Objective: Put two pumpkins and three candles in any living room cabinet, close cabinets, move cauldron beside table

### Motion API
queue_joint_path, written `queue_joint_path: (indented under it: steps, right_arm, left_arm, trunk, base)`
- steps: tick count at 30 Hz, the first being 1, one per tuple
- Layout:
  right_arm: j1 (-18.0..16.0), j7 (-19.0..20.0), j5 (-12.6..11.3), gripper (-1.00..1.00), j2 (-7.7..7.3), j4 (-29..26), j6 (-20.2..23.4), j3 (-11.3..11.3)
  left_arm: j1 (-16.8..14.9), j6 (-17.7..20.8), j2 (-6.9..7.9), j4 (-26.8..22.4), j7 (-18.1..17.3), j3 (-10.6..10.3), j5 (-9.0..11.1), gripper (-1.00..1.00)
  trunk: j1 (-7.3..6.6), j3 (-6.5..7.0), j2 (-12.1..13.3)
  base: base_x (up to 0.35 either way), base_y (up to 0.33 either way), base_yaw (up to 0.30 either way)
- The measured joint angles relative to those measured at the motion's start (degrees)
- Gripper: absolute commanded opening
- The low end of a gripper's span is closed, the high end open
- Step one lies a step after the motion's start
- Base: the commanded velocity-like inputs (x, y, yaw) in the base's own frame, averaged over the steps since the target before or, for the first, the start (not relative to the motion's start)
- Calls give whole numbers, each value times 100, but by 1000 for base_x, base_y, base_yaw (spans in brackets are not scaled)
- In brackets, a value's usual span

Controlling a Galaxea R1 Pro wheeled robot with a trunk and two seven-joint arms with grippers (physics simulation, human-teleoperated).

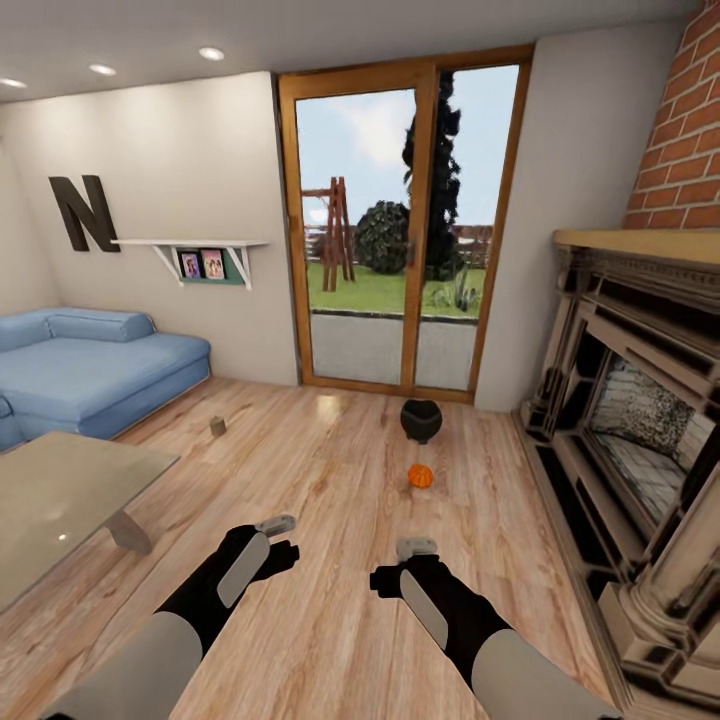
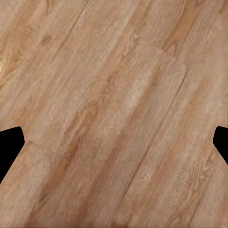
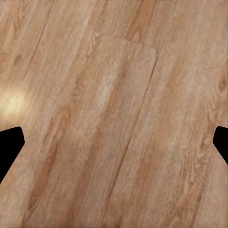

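- Pumpkin (image 1: 420, 476): you see it on the wood floor (image 1: 330, 620), ahead of the right pincer (image 1: 417, 549), well apart from it.
- Cauldron (image 1: 421, 419): just beyond the pumpkin, before the glass door (image 1: 400, 225).
- Candle (image 1: 217, 426): on the floor near the blue sofa (image 1: 90, 365).
- Bench (image 1: 60, 495): glossy grey top, at your left.
- Left pincer (image 1: 275, 524) and right pincer: both spread wide, holding nothing.

Premises: living room of a home.
Evidence: blue sofa (image 1: 95, 365), glass-topped coffee table (image 1: 60, 495), brick fireplace (image 1: 640, 420), wood floor (image 1: 330, 560), framed photos on wall shelf (image 1: 195, 250), glazed door (image 1: 400, 220) onto garden.
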Motion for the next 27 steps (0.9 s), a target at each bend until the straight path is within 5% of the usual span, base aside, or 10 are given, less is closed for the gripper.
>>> queue_joint_path:
  steps: [18, 27]
  right_arm:
    - [-1, 0, 0, 100, 1, 3, -2, 3]
    - [-1, 4, 0, 100, 1, 5, -2, 3]
  left_arm:
    - [1, 2, -17, -1, 0, -8, 9, 100]
    - [1, 2, -21, -9, 1, -15, 1, 100]
  trunk:
    - [-396, 323, 722]
    - [-398, 324, 724]
  base:
    - [0, 0, 195]
    - [54, 0, 272]
